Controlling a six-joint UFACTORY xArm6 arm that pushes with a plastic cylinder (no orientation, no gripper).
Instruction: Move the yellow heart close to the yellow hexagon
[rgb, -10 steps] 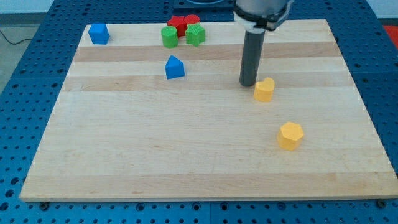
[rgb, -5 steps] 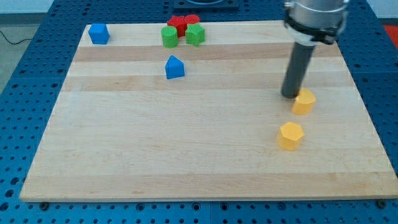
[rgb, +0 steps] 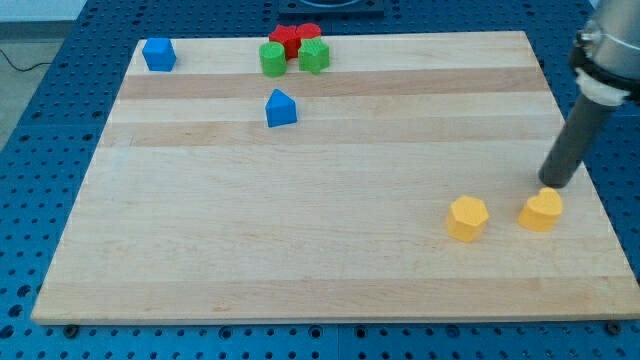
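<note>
My tip (rgb: 551, 184), fingerless, touches heart (rgb: 541, 211) far-right side; hexagon (rgb: 467, 217) near, left. Light, rigid, slides easily; push right flank.

Red blocks (rgb: 295, 37) partly hidden behind green blocks (rgb: 292, 57)

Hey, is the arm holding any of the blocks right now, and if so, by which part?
Nothing is held. My tip only stands at the yellow heart's upper right edge, the yellow hexagon lying to its left.
</note>
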